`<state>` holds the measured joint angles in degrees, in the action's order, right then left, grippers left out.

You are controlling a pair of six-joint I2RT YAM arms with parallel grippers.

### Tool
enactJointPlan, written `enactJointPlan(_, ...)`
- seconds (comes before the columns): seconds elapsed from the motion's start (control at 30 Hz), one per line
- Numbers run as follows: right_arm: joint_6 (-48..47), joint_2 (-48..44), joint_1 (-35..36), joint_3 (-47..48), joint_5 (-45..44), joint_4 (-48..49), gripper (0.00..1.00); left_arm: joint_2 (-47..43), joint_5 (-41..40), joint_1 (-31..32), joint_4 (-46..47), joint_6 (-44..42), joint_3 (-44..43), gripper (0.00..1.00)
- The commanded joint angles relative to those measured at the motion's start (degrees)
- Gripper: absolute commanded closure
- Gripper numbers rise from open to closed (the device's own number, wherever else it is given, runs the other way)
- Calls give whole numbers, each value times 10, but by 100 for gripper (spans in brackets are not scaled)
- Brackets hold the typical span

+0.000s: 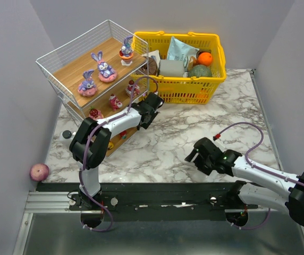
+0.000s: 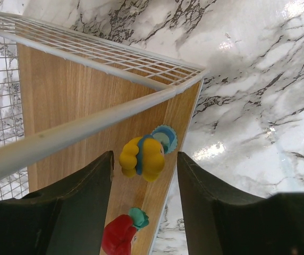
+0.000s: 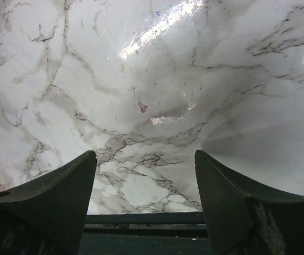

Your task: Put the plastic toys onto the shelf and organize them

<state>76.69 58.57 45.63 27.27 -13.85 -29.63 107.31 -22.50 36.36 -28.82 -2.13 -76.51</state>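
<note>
The shelf (image 1: 75, 69) of white wire and wooden boards stands at the back left. Three purple bunnies on pink bases (image 1: 105, 67) sit on its top board. Small pink-red figures (image 1: 115, 102) sit on the middle tier. In the left wrist view a yellow piece (image 2: 143, 156) and a red piece (image 2: 119, 236) lie on a lower wooden board (image 2: 72, 95). My left gripper (image 1: 153, 106) is open and empty by the shelf's right end; the yellow piece shows between its jaws (image 2: 144, 155), apart from both. My right gripper (image 1: 194, 155) is open and empty above the marble (image 3: 144, 154).
A yellow basket (image 1: 184, 87) with packets, a can and an orange (image 1: 205, 58) stands right of the shelf. A purple ball (image 1: 39, 171) lies off the table's front left corner. A small black thing (image 1: 65, 135) lies by the shelf's foot.
</note>
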Motion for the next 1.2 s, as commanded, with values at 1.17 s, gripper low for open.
enactJointPlan(1.17,-256,-105,-2,223,-104,-92,0,-597,-60,287,-85,245,199,1)
